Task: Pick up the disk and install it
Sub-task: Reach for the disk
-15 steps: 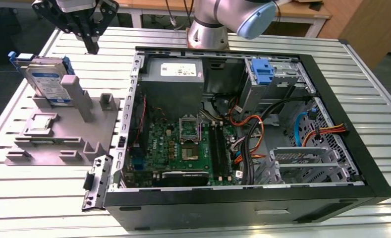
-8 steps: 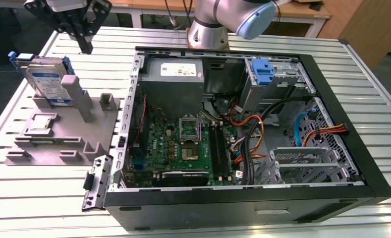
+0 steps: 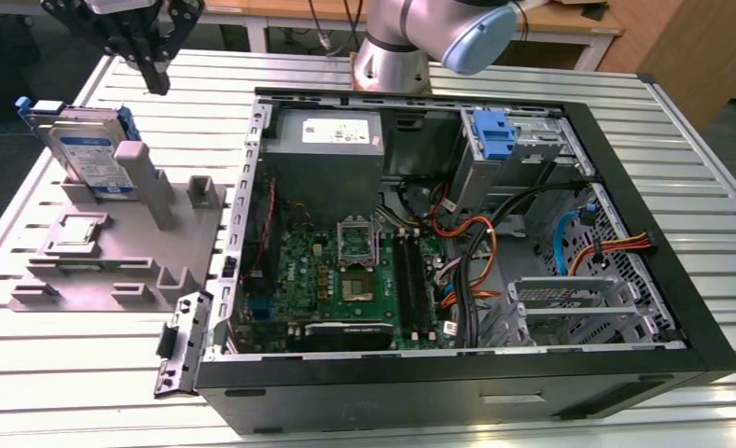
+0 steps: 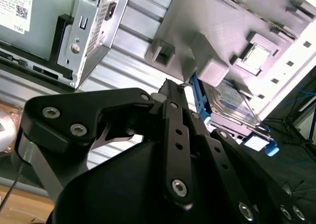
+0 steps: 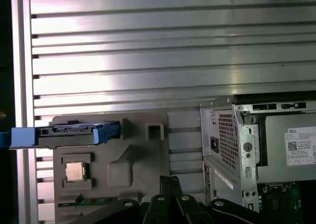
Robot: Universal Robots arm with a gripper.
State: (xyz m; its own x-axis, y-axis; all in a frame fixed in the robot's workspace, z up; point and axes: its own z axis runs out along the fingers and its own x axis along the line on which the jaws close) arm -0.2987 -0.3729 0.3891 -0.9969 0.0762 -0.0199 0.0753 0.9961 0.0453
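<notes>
Gripper (image 3: 156,84) hangs above the slatted metal table (image 3: 69,373), near the disk (image 3: 88,149) but apart from it; fingertips drawn together, nothing held between them. Disk stands on edge in a slot of a grey holder (image 3: 106,280), blue carrier framing it, label facing the exterior camera; the open computer case (image 3: 467,378) lies to the exterior view's right. Processor chip (image 5: 75,171) lies flat in a pocket of the same holder, close beside the disk

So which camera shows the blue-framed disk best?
The exterior view: the disk stands upright in the grey holder, label visible. The first wrist view gives its thin edge; in the second wrist view the gripper partly hides it.
</notes>
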